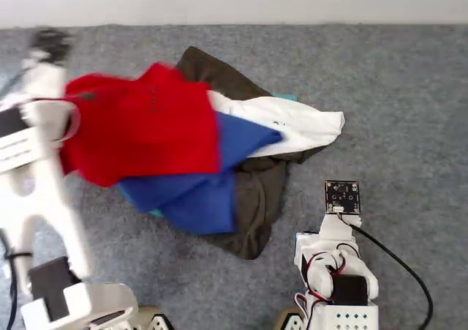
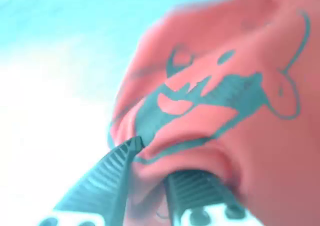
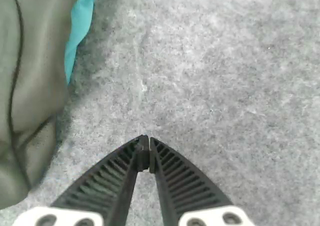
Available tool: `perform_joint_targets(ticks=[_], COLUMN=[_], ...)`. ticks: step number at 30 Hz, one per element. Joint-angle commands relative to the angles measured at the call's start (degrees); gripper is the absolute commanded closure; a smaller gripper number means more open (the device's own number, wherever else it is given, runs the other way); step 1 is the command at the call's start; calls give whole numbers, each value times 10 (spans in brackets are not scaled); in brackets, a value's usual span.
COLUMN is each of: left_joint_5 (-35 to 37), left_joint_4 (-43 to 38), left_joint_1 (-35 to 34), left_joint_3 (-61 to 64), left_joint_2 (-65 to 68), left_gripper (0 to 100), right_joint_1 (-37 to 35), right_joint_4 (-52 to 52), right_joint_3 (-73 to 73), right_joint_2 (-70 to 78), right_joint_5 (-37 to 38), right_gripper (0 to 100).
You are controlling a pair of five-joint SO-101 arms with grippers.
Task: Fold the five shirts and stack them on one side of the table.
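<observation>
Your left gripper (image 2: 152, 161) pinches a crumpled fold of the soft red shirt (image 1: 146, 129) between ribbed black fingers | shirt draped over the pile's left side, long axis across the table toward the blue shirt (image 1: 205, 191) | your right gripper (image 3: 146, 148) closed, empty, over fuzzy grey table (image 1: 395, 88)

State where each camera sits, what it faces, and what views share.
High view: fixed overhead, facing down at the table; left arm and right arm show.
Left wrist view: on that wrist, facing the red shirt pinched in the left gripper.
Right wrist view: on that wrist, facing table past the shut right gripper.
Shared: high and left wrist, red shirt; high and right wrist, dark shirt.
</observation>
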Motion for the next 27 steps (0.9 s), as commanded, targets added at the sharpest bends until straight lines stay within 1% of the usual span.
perform_joint_targets(ticks=[1,5,9,11,13,16,18,19,21,24,25,27], left_joint_5=[2,2,3,3,3,3,-4,-21,-50,-53,-53,-55], left_joint_4=[-19,-40,-91,-111,-118,-107,-84,-69,-31,20,33,58], left_joint_1=[-95,-193,-280,-313,-328,-324,-302,-291,-262,-218,-201,-167], left_joint_3=[-20,-21,-20,-20,-20,-18,-17,-17,-17,-17,-17,-20], left_joint_2=[-50,-79,-107,-121,-134,-142,-142,-142,-145,-145,-145,-146], left_gripper=[987,987,987,987,986,985,975,949,858,714,690,680], right_joint_1=[0,0,0,0,0,0,0,0,0,0,0,0], right_joint_4=[4,4,4,4,4,4,4,4,4,4,4,4], right_joint_3=[8,8,8,8,8,8,8,8,8,8,8,8], right_joint_2=[-4,-4,-4,-4,-4,-4,-4,-4,-4,-4,-4,-4], right_joint_5=[-6,-6,-6,-6,-6,-6,-6,-6,-6,-6,-6,-6], right_gripper=[988,988,988,988,988,988,988,988,988,988,988,988])
